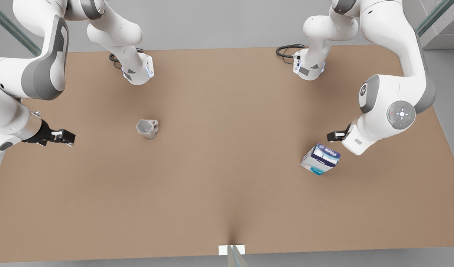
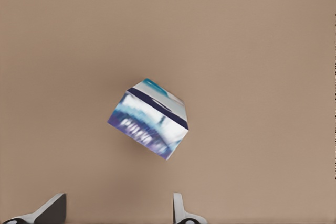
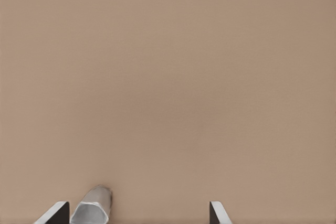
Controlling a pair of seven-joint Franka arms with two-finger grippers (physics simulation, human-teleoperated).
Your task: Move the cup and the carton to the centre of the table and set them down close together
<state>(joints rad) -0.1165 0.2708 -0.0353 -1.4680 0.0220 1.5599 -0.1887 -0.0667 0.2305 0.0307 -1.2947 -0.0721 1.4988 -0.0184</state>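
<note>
The left gripper (image 1: 332,136) hangs over the bench (image 1: 227,193) on the front view's right, and the carton (image 1: 321,159) stands just beside it, free of any contact. In the left wrist view its fingers (image 2: 181,211) are spread wide with nothing between them, and the carton (image 2: 148,118) lies ahead of them, near the middle line of the opening but turned, so that a corner and not a flat side faces the fingers. I judge that the wrist must rotate, so that the fingers meet two opposite flat sides, before it goes down.

The right gripper (image 1: 65,137) is on the front view's left, high over the bench, with its fingers (image 3: 216,213) also wide apart and empty. The cup (image 1: 148,128) stands well apart from them, toward the centre. In the right wrist view the cup (image 3: 93,206) sits close by one finger, off the middle of the opening, so a sideways shift seems needed.

The cup looks empty. The carton is closed. Both are far from each other and not yet at the centre.
</note>
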